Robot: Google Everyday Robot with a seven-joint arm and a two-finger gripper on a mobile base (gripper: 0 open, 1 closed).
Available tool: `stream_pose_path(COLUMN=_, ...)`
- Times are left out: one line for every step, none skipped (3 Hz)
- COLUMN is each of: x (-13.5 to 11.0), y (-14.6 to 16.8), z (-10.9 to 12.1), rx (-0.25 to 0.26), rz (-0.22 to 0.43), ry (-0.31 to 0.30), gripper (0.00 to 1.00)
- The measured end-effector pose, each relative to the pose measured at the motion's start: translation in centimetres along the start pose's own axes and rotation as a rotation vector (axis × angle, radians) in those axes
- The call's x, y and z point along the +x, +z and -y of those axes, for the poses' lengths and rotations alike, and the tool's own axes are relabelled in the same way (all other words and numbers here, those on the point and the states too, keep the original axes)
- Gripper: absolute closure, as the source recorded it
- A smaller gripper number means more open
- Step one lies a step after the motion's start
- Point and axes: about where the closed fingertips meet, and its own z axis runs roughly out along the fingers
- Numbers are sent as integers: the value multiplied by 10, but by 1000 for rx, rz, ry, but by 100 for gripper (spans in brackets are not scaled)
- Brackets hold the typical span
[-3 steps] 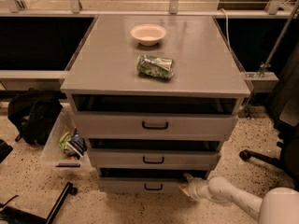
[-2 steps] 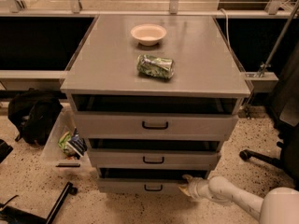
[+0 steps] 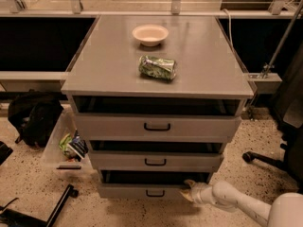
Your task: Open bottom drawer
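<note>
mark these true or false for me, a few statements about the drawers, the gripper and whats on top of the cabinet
1. The gripper is low down at the right end of the bottom drawer. True.
2. A bowl sits on the cabinet top. True.
3. The green packet lies inside the bowl. False: it lies on the cabinet top, nearer the front edge and apart from the bowl.
4. The gripper is at the top drawer. False: it is by the bottom drawer, two fronts lower.
5. The middle drawer has a round knob. False: it has a small black bar handle.
</note>
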Motion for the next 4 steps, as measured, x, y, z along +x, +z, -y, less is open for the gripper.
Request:
stream_pose_path(x=0, y=-3, z=1, rx=0, rz=0, ry=0, gripper=100)
stream_pose_path(x=11, y=-7, z=-20, rx=-6, rz=8, ry=5, gripper=100)
stream_pose_path(x=8, y=-12, z=-20, rx=-6, rz=9, ry=5, gripper=100)
stream_pose_path(x=10, y=-12, z=-29, rx=-8, rz=14, ry=-1, gripper=100)
